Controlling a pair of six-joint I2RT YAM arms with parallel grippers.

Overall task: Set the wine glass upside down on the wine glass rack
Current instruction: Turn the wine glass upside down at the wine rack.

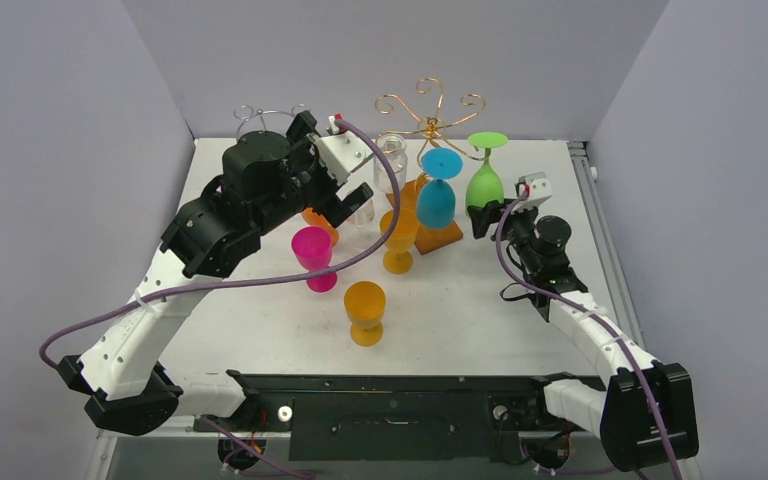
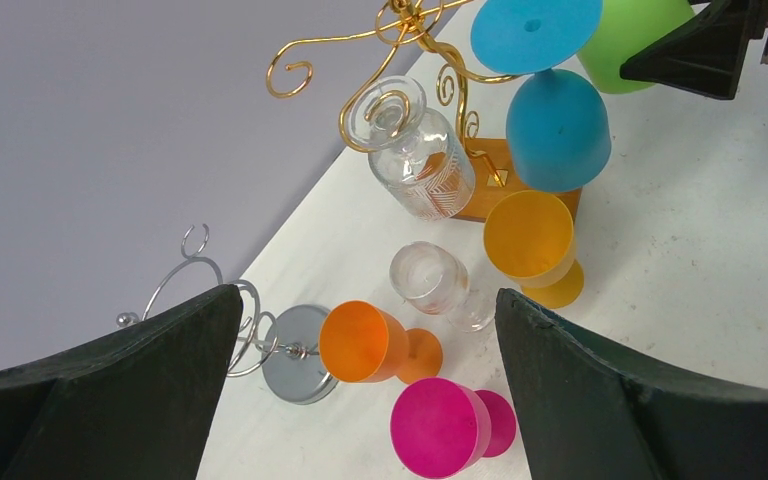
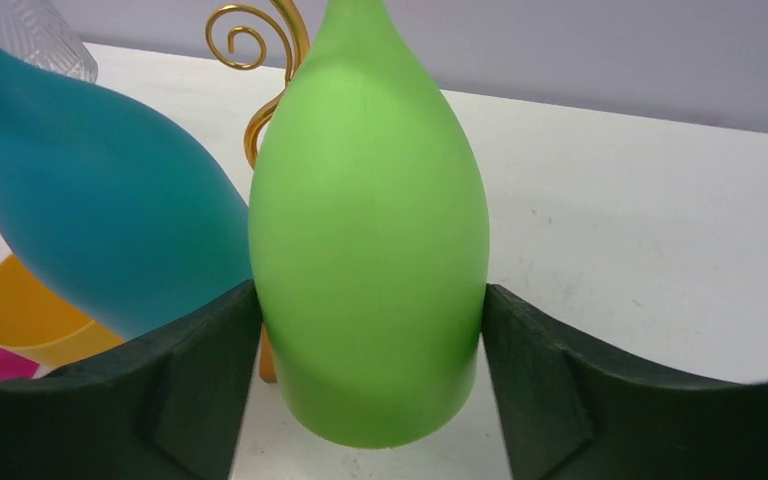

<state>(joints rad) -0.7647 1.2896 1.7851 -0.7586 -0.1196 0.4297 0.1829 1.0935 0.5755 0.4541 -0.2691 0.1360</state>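
Observation:
A green wine glass [image 1: 484, 185] hangs upside down at the right side of the gold wire rack [image 1: 428, 110], its foot resting on a rack arm. My right gripper [image 1: 482, 215] is opening around its bowl, and in the right wrist view both fingers are at the sides of the green glass [image 3: 370, 200]. A blue glass [image 1: 438, 200] and a clear patterned glass [image 1: 392, 155] also hang upside down on the rack. My left gripper [image 1: 328, 165] is open and empty, held above the glasses on the table [image 2: 370, 310].
A silver wire rack [image 1: 270, 115] stands at the back left. Upright on the table are an orange glass [image 2: 370, 340], a magenta glass [image 1: 313, 255], a clear glass [image 2: 435, 280], a yellow glass [image 1: 400, 235] by the rack's wooden base, and an orange glass in front [image 1: 365, 310].

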